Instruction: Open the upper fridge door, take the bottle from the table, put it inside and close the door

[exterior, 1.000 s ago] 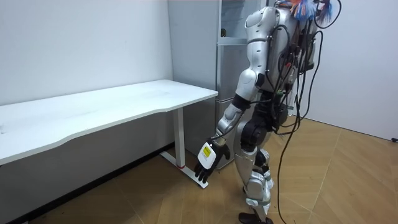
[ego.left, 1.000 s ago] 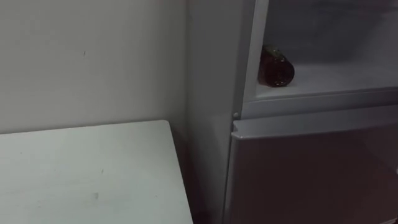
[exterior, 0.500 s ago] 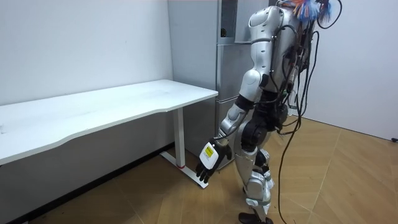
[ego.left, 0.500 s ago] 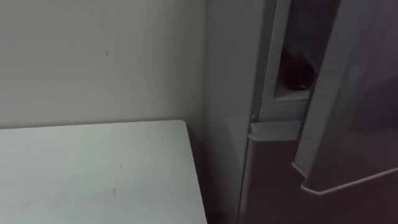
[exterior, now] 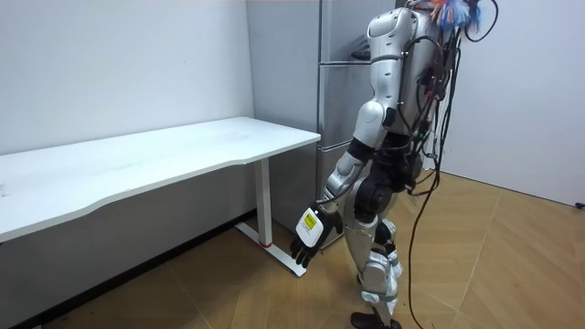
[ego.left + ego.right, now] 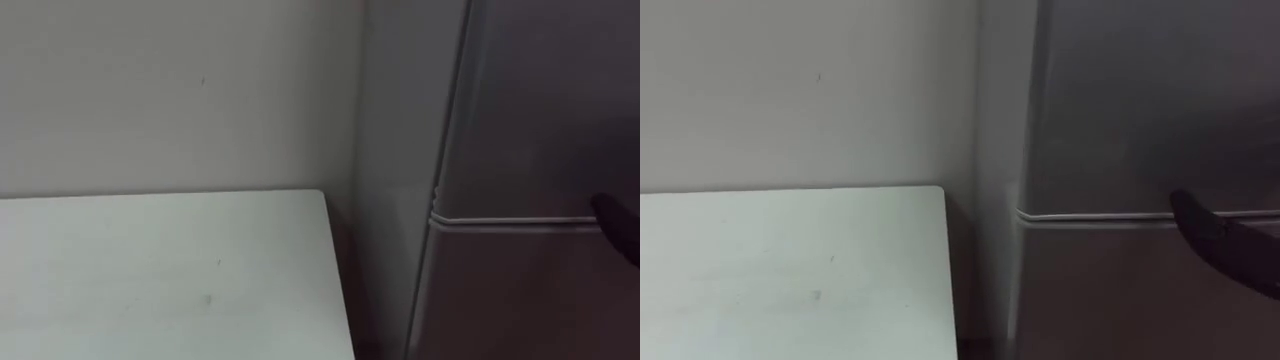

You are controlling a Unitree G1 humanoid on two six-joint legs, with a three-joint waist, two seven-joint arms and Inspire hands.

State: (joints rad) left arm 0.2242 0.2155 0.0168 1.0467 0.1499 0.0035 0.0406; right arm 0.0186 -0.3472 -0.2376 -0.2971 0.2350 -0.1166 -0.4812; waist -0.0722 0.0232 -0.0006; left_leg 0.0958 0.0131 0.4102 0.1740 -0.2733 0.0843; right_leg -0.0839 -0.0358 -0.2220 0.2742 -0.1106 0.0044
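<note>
Fingers [image 6: 1215, 232] of the right hand [image 6: 1250, 252] lie straight against the upper fridge door [image 6: 1140, 100] (pressing it shut, we judge); left hand [image 5: 309, 239] hangs idle, fingers loosely apart.

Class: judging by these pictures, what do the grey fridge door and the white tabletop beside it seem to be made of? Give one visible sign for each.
Grey fridge door: probably painted sheet metal with a satin finish; it is smooth, with a soft sheen and a crisp seam line. White tabletop: likely laminated board, matt; it is flat, thin-edged and shows no glare.
</note>
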